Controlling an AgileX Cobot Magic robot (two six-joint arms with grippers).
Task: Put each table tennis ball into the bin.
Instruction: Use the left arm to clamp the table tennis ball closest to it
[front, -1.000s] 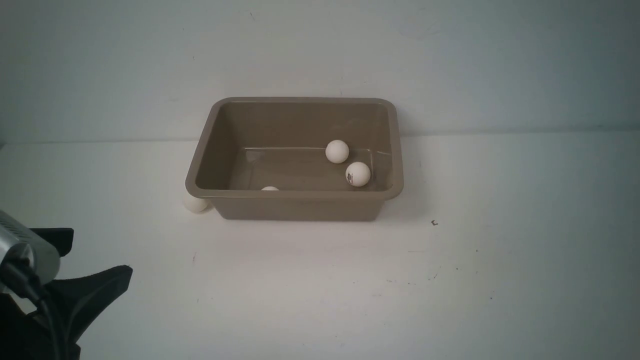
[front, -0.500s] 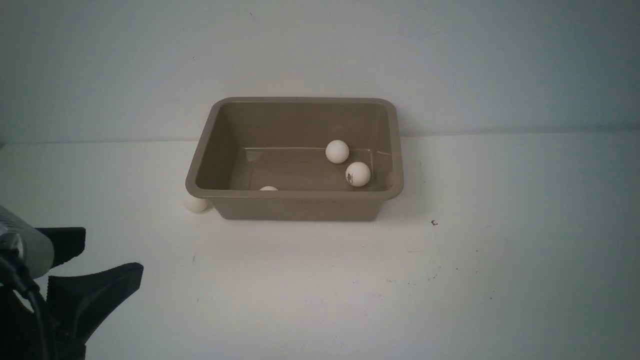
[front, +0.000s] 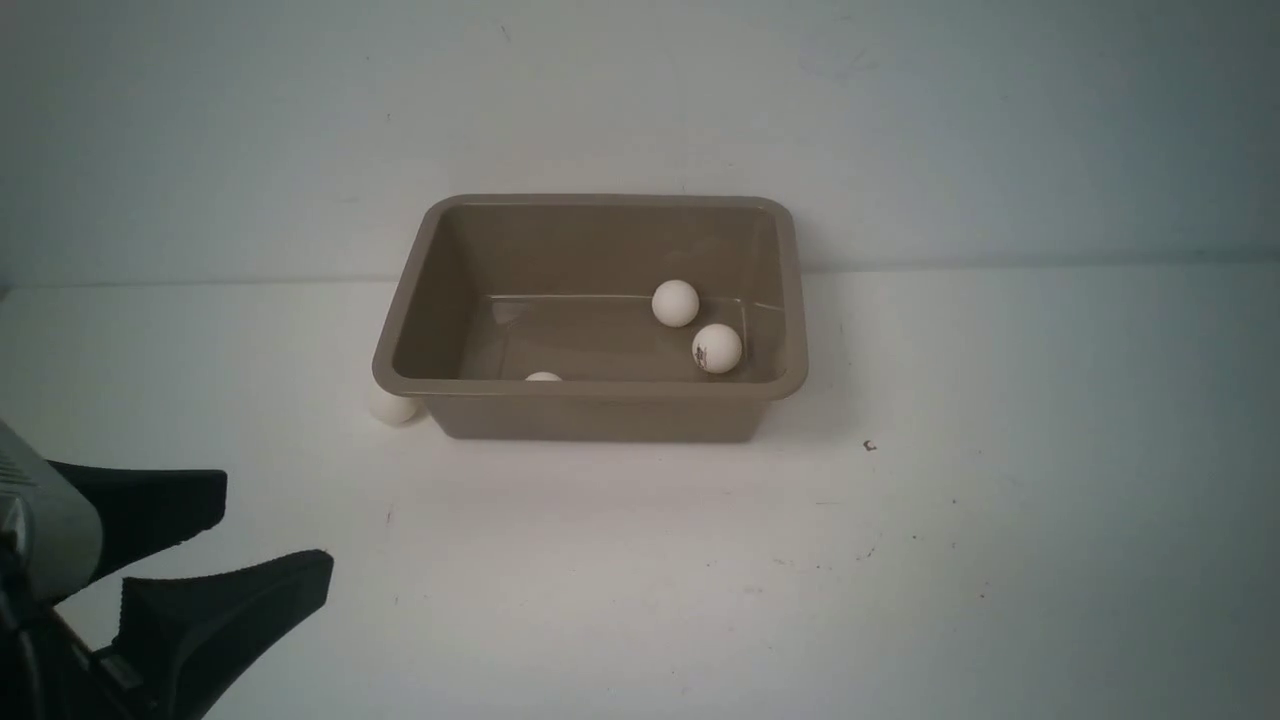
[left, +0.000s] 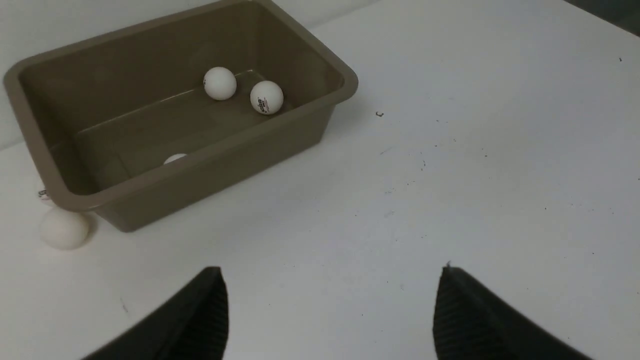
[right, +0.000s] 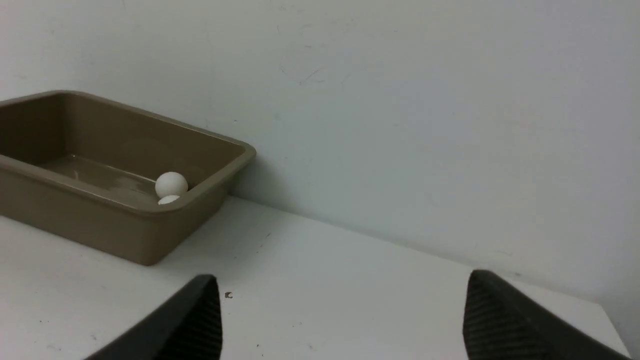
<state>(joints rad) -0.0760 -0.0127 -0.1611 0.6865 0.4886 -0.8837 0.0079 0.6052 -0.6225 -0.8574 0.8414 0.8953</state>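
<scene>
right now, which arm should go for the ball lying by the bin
Left. The ball sits on the table by the bin's front-left corner, on the left gripper's side; that gripper is open, empty and sees it. The right gripper is open too, but its camera shows no loose ball.

Soft, diffuse, rather dim light. The bin (front: 600, 420) casts a faint shadow to its right, and its inside floor gleams. Detail looks slightly soft and grainy.

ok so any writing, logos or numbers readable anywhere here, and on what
Nothing can be read.
Ball in the bin: small dark logo, too blurred to read.
White thing behind the bin's corner: small mark, too small to read.
</scene>
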